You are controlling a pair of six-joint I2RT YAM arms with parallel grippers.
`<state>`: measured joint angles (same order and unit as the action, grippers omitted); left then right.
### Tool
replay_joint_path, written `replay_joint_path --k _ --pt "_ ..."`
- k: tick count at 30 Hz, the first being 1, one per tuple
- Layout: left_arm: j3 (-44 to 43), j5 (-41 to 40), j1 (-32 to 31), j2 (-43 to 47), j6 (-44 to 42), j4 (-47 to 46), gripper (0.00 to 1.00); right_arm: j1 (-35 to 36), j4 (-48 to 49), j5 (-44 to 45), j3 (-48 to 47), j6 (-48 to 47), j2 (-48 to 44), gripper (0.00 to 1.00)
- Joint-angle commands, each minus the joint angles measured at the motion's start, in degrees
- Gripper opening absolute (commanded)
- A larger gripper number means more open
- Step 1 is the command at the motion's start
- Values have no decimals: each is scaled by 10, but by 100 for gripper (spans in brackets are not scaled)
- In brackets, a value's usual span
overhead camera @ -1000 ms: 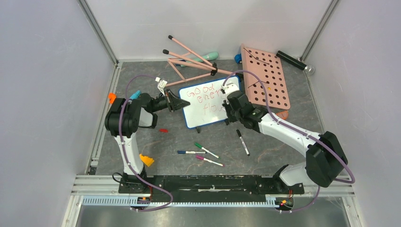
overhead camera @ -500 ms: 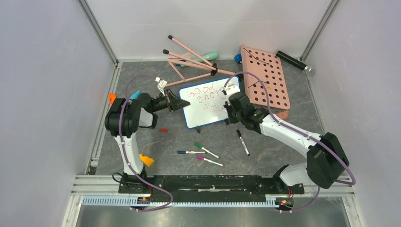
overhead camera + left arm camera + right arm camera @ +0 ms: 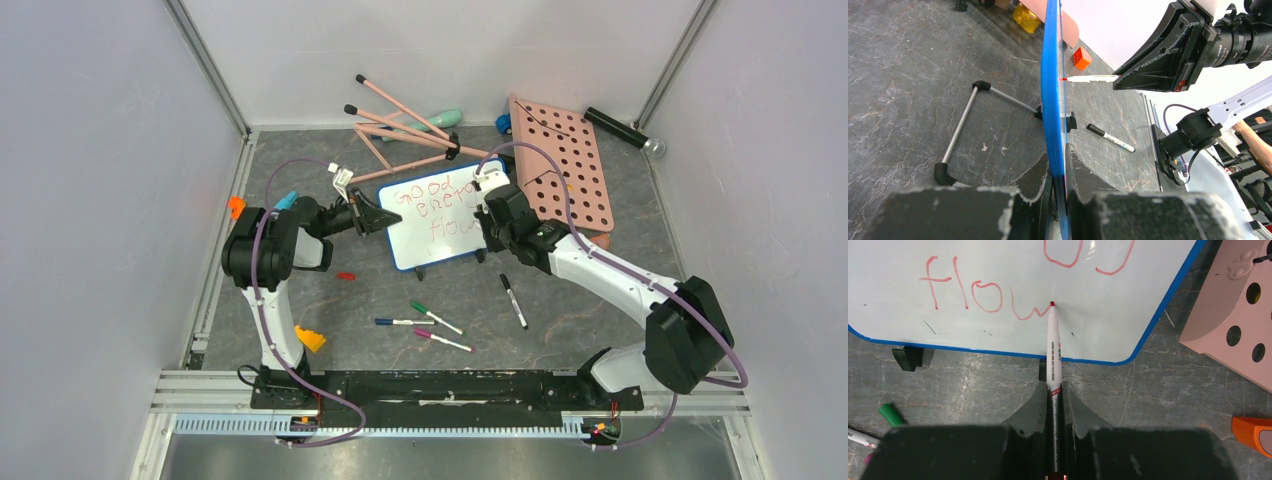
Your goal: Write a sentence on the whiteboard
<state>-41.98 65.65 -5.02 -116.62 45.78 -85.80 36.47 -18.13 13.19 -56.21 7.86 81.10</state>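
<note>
The whiteboard [image 3: 440, 218], white with a blue rim, lies tilted in mid table. My left gripper [image 3: 385, 221] is shut on its left edge; the left wrist view shows the blue rim [image 3: 1052, 100] edge-on between the jaws. My right gripper [image 3: 487, 222] is shut on a red marker [image 3: 1053, 352]. The marker's tip touches the board [image 3: 1013, 270] at the end of the "w" in the sentence [image 3: 985, 292]. The red letters read "good", "energ…" and "flow" in the top view [image 3: 432, 205]; my right arm hides their right end.
A pink perforated pegboard [image 3: 562, 170] lies right of the board, pink rods [image 3: 400, 128] behind it. Loose markers lie nearer: a black one [image 3: 514, 301], a green one [image 3: 435, 317], a blue one [image 3: 403, 322], a pink one [image 3: 441, 341]. An orange block [image 3: 1252, 432] sits at right.
My right gripper has moved slightly up and right along the third line with the marker on the board. The left arm and board have not moved.
</note>
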Motion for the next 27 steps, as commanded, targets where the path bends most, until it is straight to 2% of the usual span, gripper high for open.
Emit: replay_joint_path --k 1,18,27 --pt "-11 12 -3 -4 -56 -34 2 -6 29 13 -21 -7 -2 0" --pt "-11 13 -3 -5 -56 -34 2 -11 34 -24 3 -9 -50 0" --pt "-11 13 -4 -4 -56 -34 2 -29 25 -9 10 -7 -52 0"
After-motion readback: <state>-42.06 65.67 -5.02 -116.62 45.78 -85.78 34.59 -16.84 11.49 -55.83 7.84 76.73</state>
